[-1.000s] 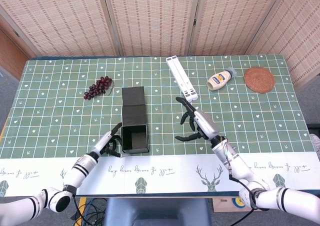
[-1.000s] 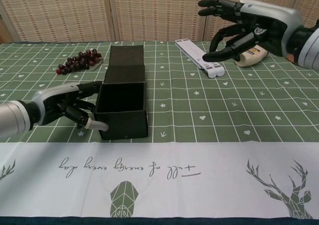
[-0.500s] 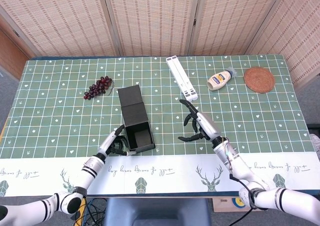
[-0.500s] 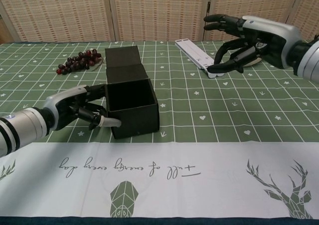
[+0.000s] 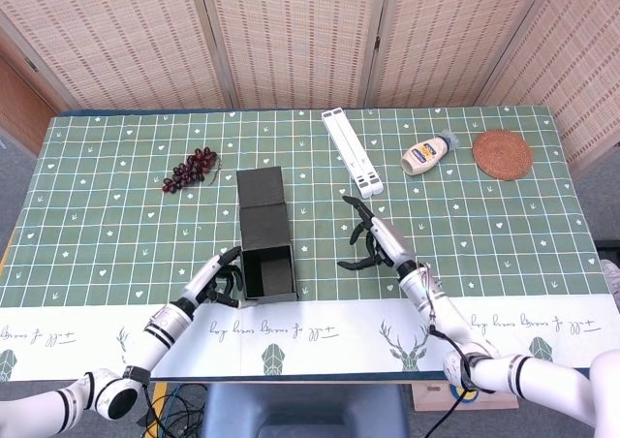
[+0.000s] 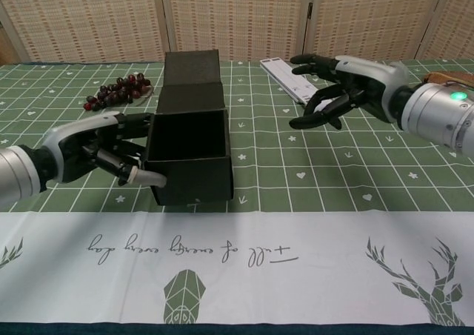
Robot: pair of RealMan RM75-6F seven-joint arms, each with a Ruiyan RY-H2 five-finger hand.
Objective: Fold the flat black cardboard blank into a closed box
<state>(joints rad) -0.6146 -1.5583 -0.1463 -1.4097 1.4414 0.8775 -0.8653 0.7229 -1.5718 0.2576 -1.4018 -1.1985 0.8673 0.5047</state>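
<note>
Black cardboard, half-formed: the box (image 5: 267,270) is held up near the front of my green checked table (image 5: 116,225), its mouth open upward and its long lid flap (image 5: 263,207) raised behind it toward the screen. My left hand (image 6: 100,152) presses against the box's left wall, fingers curled along it and one pale fingertip (image 6: 152,178) touching the lower front corner; it grips the box by that corner and lifts it. My right hand (image 6: 337,90) hangs apart to the right of the box, holding nothing, fingers spread and bent like a claw above the cloth. Behind it lie a white folded stand (image 5: 352,149), a squeeze bottle (image 5: 427,153) on its side and a round woven coaster (image 5: 502,153). Dark grapes (image 5: 190,169) sit to the left of the lid flap.
</note>
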